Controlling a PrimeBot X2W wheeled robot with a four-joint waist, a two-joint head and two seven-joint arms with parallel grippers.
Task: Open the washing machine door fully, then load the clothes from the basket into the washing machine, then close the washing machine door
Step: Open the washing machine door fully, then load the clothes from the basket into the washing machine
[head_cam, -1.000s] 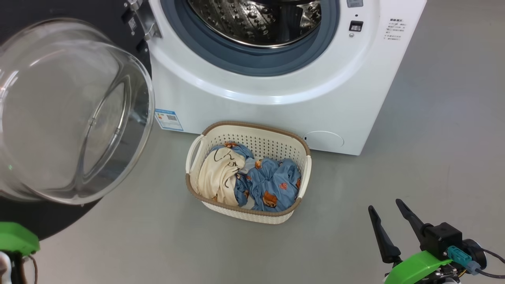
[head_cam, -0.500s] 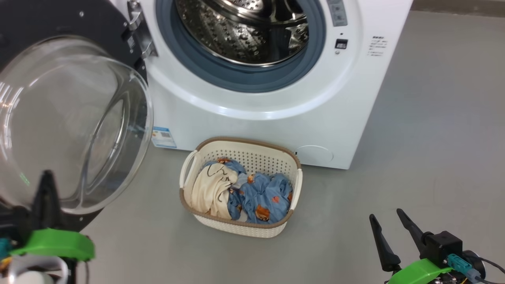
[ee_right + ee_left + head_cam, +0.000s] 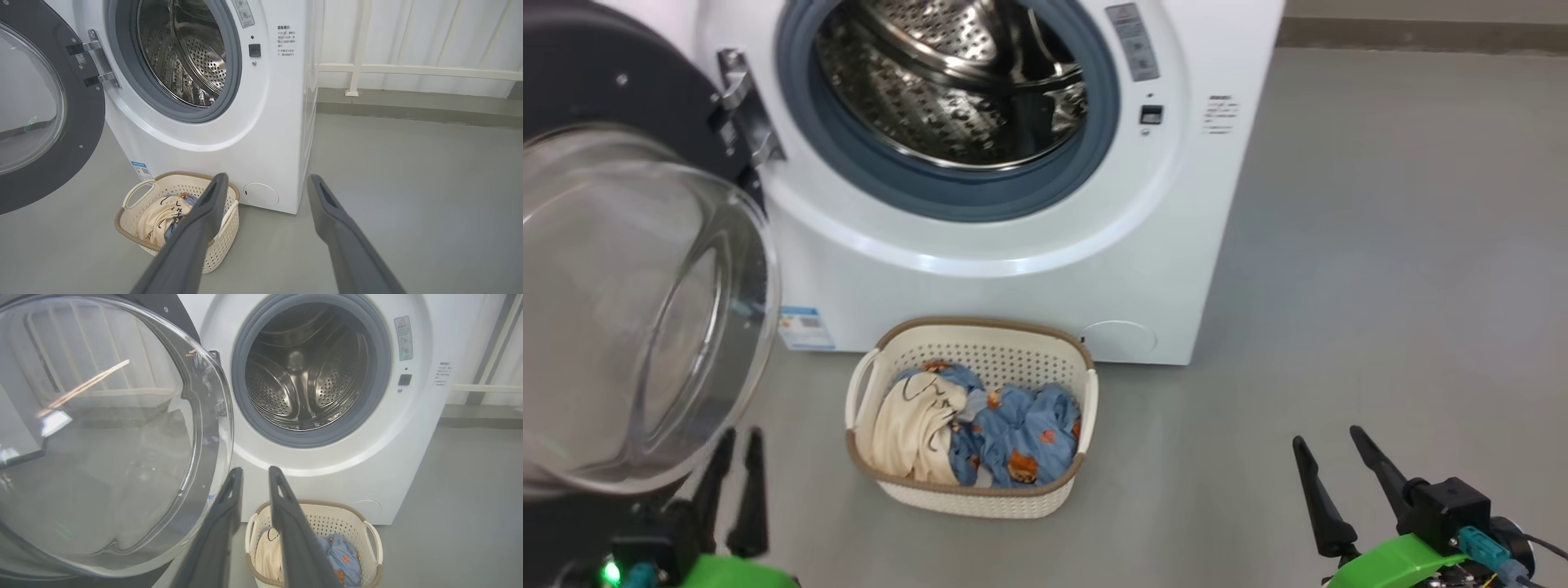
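The washing machine (image 3: 1013,286) stands with its steel drum (image 3: 947,90) exposed. Its door (image 3: 629,310) is swung out to the left, the glass bowl bulging toward me. On the floor in front sits the basket (image 3: 980,324), holding the clothes: a cream garment (image 3: 915,429) and a blue bear-print one (image 3: 1021,433). My left gripper (image 3: 740,437) is low at the left beside the door, left of the basket, its fingers a little apart and empty. In the left wrist view it (image 3: 255,470) points between door and basket. My right gripper (image 3: 1327,437) is wide open and empty, well right of the basket.
Bare grey floor (image 3: 1380,286) spreads to the right of the machine. A white wall with a rail (image 3: 408,69) and a low kerb runs behind it. The open door takes up the space at the left, close to my left arm.
The head camera has turned, shifting the picture left and lower. My left gripper has moved sideways beside the door and its fingers have parted. The right gripper is unchanged.
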